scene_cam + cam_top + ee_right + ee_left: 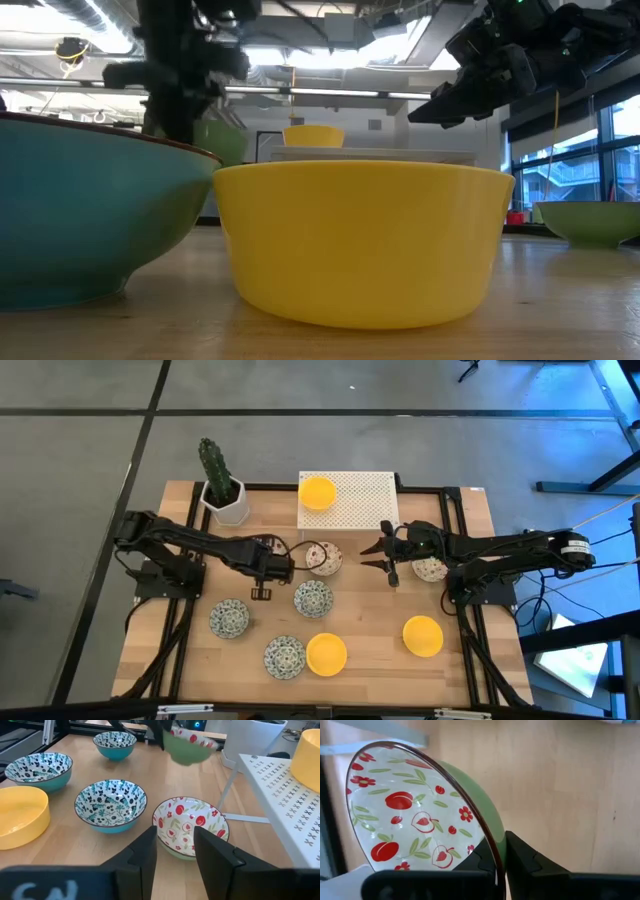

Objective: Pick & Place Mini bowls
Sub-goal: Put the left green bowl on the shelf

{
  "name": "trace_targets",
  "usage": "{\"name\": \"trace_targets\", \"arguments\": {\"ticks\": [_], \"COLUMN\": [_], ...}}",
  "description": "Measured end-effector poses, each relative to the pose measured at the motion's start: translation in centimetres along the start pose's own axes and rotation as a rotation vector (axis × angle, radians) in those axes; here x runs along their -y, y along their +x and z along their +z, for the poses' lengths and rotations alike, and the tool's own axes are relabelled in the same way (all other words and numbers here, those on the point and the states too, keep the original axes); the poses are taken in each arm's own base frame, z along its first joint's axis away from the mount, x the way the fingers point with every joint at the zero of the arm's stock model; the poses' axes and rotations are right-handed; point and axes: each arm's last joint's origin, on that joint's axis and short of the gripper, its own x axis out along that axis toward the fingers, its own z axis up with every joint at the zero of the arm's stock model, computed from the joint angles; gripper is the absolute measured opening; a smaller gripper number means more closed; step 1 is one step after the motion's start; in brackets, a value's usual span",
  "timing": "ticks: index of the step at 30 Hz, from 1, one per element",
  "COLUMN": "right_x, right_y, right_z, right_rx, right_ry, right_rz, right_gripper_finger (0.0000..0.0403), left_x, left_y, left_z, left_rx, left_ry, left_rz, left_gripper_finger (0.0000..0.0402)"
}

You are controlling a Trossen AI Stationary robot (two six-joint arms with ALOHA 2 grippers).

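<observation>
Centrally in the high view, left gripper [262, 567] clamped on the rim of a floral mini bowl [415, 815], lifted off the tabletop [370, 615], right gripper [172, 852] fingers apart above bare table between two floral bowls, yellow bowl [318, 493] on white rack [360, 505] at upper centre.

The high view looks straight down on the whole table [200, 660] and both arms. The low view sits at tabletop height, pressed close to a yellow bowl [360, 240], facing the room behind. The left wrist view is tight on a floral bowl [410, 810]. The right wrist view looks across the table, sharing the rack [280, 790] with the high view
</observation>
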Motion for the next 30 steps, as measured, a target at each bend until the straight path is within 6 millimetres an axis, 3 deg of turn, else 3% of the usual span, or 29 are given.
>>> {"name": "trace_targets", "arguments": {"ticks": [6, 12, 18, 25, 30], "right_x": [-0.1, -0.1, -0.1, -0.1, -0.1], "right_y": [0.0, 0.0, 0.0, 0.0, 0.0], "right_z": [0.0, 0.2, 0.3, 0.3, 0.3], "right_rx": [0.009, 0.024, 0.036, 0.036, 0.036], "right_ry": [0.024, 0.02, 0.017, 0.021, 0.025], "right_rz": [0.043, 0.039, 0.037, 0.036, 0.036], "right_gripper_finger": [0.0129, 0.0129, 0.0129, 0.0129, 0.0129], "left_x": [-1.4, -4.1, -6.9, -9.0, -9.6], "left_y": [-3.5, -10.6, -16.7, -20.3, -21.0], "left_z": [-1.0, -2.4, -5.2, -9.5, -10.3], "left_rx": [0.13, 0.399, 0.713, 0.927, 0.99], "left_ry": [-0.049, -0.095, -0.134, -0.192, -0.224], "left_rz": [0.056, 0.107, 0.171, 0.245, 0.258], "left_gripper_finger": [0.0013, 0.0013, 0.0013, 0.0013, 0.0013]}}
